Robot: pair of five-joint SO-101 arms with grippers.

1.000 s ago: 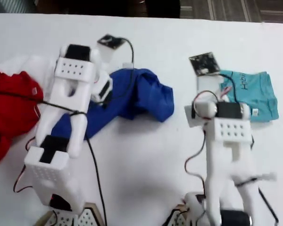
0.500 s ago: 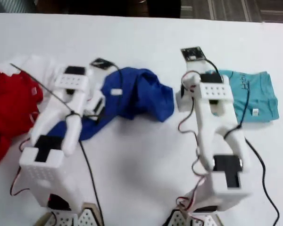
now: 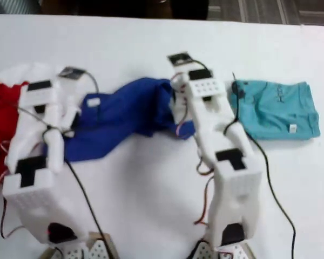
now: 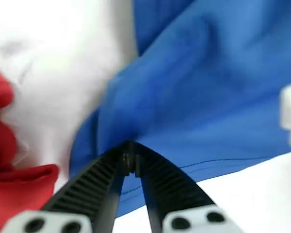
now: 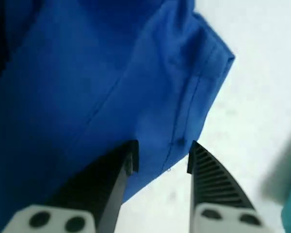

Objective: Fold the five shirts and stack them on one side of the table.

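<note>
On the table (image 3: 151, 199): blue shirt (image 3: 124, 114), crumpled.
Left gripper (image 4: 129, 158): jaws clamped on it.
Right gripper (image 5: 161, 158): jaws apart over its edge.

We count four shirts on the one table (image 3: 151, 183): one red shirt (image 3: 0, 118), one white shirt (image 3: 21, 73), one blue shirt (image 3: 124, 110) and one teal shirt (image 3: 275, 110); of these we see one folded flat, the teal one, and three not folded; we count two arms, the left arm (image 3: 35, 135) and the right arm (image 3: 221, 145); each carries one gripper, so two in all, the left gripper (image 4: 130, 160) and the right gripper (image 5: 161, 158); each shows two dark ribbed jaws, four by our count.
</note>
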